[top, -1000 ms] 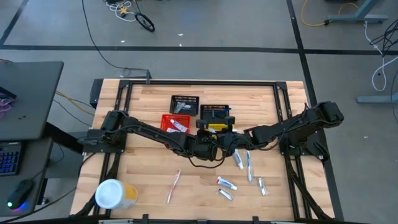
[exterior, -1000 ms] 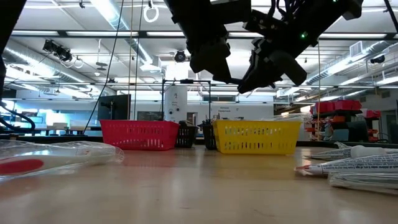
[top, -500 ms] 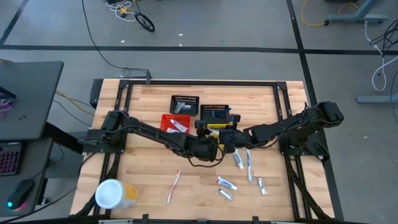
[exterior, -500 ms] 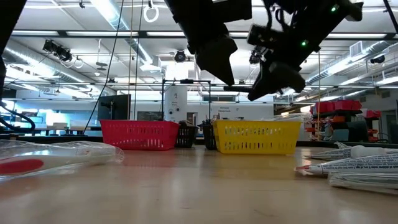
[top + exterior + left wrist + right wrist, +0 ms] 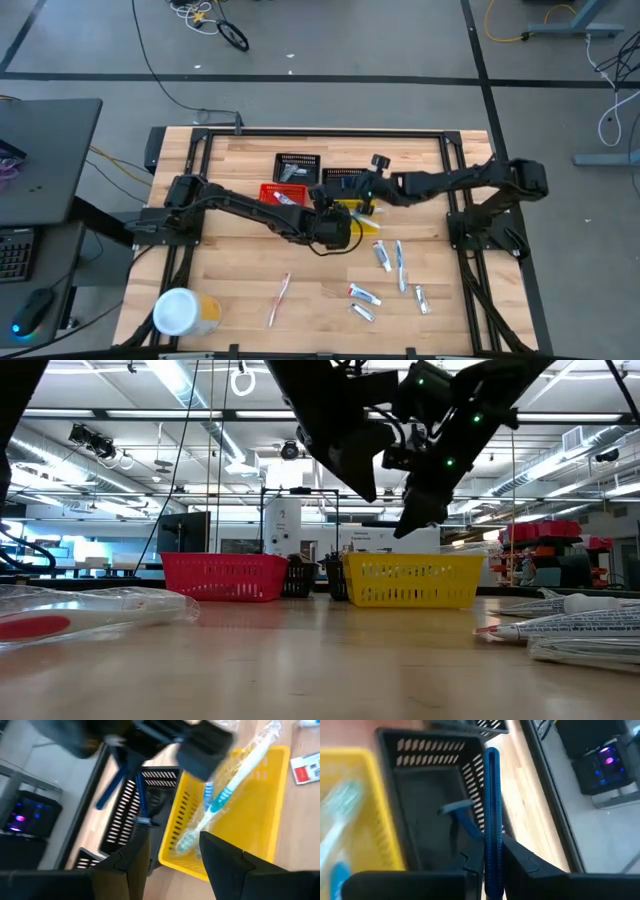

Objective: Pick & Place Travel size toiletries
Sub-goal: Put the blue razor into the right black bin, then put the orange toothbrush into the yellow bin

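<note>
While both arms had hung close together over the middle of the table [image 5: 240, 270] a second earlier, the right gripper [image 5: 492, 856] had since swung out over the nearer black basket [image 5: 420, 800], its fingers pinched narrowly on an upright dark blue razor [image 5: 492, 795]. The left gripper [image 5: 172, 845], over the yellow basket [image 5: 260, 815], had gone from nearly closed to partly open and held nothing. Its wrapped blue-white toothbrush [image 5: 222, 800] lay in that basket, so one placement looked done and another was about to follow. The black basket already held a second razor [image 5: 462, 817], and the red basket [image 5: 268, 190] held a white tube [image 5: 287, 201]. Several tubes [image 5: 365, 294] and a pink toothbrush [image 5: 279, 298] were unsorted on the table.
</note>
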Controlling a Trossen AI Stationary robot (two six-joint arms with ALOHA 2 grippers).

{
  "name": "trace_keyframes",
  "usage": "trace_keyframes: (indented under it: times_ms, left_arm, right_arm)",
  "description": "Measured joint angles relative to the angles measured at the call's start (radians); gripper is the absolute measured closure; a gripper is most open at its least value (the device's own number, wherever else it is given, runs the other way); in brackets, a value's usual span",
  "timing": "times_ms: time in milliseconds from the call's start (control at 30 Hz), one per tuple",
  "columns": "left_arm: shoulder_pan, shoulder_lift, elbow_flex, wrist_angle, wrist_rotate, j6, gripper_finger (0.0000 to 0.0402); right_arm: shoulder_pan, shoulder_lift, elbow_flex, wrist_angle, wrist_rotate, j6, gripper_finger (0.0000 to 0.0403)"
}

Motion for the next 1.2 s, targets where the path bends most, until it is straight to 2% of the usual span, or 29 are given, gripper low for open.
trace_keyframes:
  times_ms: [133, 333, 467, 633, 800, 967, 1033, 1100, 1200]
  left_arm:
    - [0.008, 0.000, 0.000, -0.001, 0.007, -0.055, 0.0221]
    - [0.009, 0.000, 0.000, -0.001, 0.007, -0.095, 0.0221]
    - [0.008, 0.000, 0.000, -0.001, 0.008, -0.103, 0.0221]
    - [0.009, 0.000, 0.000, -0.002, 0.008, -0.122, 0.0221]
    - [0.009, 0.000, 0.000, -0.002, 0.008, -0.129, 0.0221]
    - [0.008, 0.000, -0.001, -0.017, 0.016, -0.128, 0.0221]
    - [-0.002, -0.003, -0.001, -0.051, 0.044, -0.147, 0.0221]
    - [-0.016, -0.009, 0.013, -0.146, 0.093, -0.209, 0.0221]
    - [-0.052, -0.011, 0.047, -0.284, 0.136, -0.377, 0.0221]
  right_arm:
    - [-0.057, 0.025, 0.000, 0.060, -0.022, -0.030, 0.0350]
    - [-0.099, 0.087, 0.000, 0.124, -0.165, -0.119, 0.0348]
    - [-0.112, 0.117, -0.001, 0.130, -0.172, -0.149, 0.0340]
    - [-0.113, 0.118, -0.001, 0.164, -0.178, -0.156, 0.0309]
    - [-0.112, 0.118, -0.001, 0.185, -0.170, -0.193, 0.0273]
    - [-0.098, 0.105, 0.001, 0.192, -0.032, -0.196, 0.0260]
    - [-0.072, 0.075, 0.009, 0.148, -0.012, -0.164, 0.0259]
    - [-0.035, 0.040, 0.023, 0.071, -0.063, -0.093, 0.0259]
    - [0.033, -0.020, 0.028, -0.057, -0.232, 0.001, 0.0259]
